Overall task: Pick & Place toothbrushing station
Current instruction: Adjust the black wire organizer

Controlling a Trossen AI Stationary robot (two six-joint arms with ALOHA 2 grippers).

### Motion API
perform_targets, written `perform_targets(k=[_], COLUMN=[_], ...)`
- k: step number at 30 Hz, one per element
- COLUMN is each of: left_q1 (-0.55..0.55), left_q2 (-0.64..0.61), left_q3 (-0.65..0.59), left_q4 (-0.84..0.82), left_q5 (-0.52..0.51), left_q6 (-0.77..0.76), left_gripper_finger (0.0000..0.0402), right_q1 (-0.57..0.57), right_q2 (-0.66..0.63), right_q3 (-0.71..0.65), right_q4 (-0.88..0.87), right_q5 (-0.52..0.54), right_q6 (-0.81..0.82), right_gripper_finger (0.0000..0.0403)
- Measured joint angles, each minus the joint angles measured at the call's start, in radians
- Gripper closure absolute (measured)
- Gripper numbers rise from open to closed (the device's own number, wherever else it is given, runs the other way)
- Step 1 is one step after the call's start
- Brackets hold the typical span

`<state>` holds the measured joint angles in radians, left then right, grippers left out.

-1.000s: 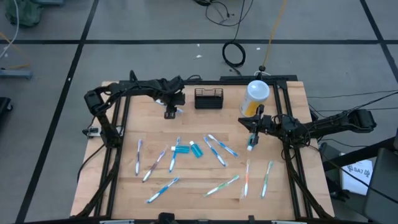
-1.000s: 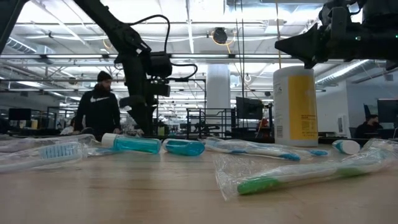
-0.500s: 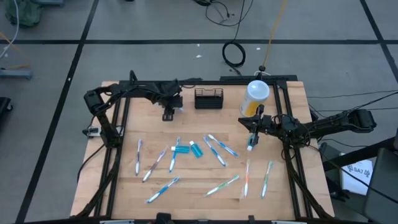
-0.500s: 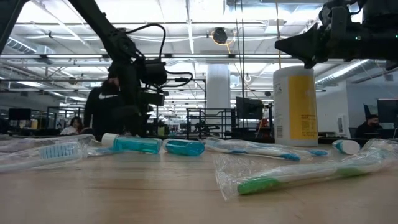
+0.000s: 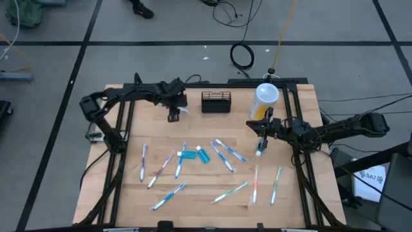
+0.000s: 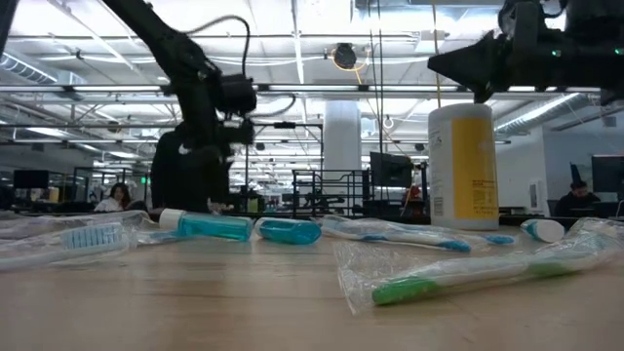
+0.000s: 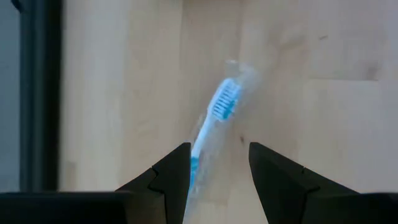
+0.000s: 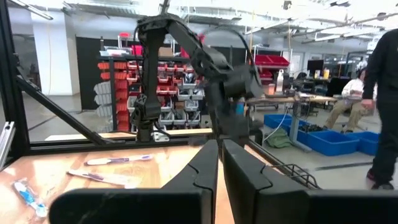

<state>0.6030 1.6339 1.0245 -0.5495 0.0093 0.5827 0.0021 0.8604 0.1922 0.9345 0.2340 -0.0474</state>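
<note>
**High view: left arm hovers over a wrapped brush near the caddy**

High view shows us the wooden table [image 5: 129,193] first, its far half largely bare, its near half scattered with wrapped toothbrushes [image 5: 168,195]. At about 12 o'clock on the table stands the toothbrushing station [image 5: 216,102], a black wire caddy, upright and apart from everything else. At 1 o'clock from the table's middle is the yellow bottle [image 5: 263,101], near the right rail.

We see the left arm bent in from 9 o'clock and reaching along the far edge; the left gripper [image 5: 174,115] points down just at 9 o'clock of the caddy, its fingers [image 7: 171,176] part open above a blue toothbrush in clear wrap [image 7: 214,121].

We see the right arm stretched in from 3 o'clock, the right gripper [image 5: 261,145] pinched closed, beside the bottle.
</note>
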Motion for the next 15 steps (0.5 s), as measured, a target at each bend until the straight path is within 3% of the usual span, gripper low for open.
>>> perform_targets(k=[5,8,12,15], left_q1=[-0.053,-0.096,-0.147,-0.168], left_q2=[-0.157,-0.203,-0.173,-0.107], left_q3=[0.000,0.000,0.001,0.001], left_q4=[0.111,0.263,0.439,0.524], left_q5=[0.015,0.018,0.024,0.118], left_q6=[-0.010,-0.010,-0.039,-0.029], left_gripper_finger=[0.0231,0.0231,0.0231,0.0231], right_q1=[0.000,0.000,0.000,0.000], right_q2=[0.092,0.132,0.136,0.115], right_q3=[0.072,0.095,0.100,0.101], right_q4=[-0.011,-0.011,-0.004,0.000], right_q5=[0.000,0.000,0.000,0.001], right_q6=[-0.001,-0.038,-0.106,-0.124], right_gripper_finger=[0.0383,0.0383,0.0383,0.0383])
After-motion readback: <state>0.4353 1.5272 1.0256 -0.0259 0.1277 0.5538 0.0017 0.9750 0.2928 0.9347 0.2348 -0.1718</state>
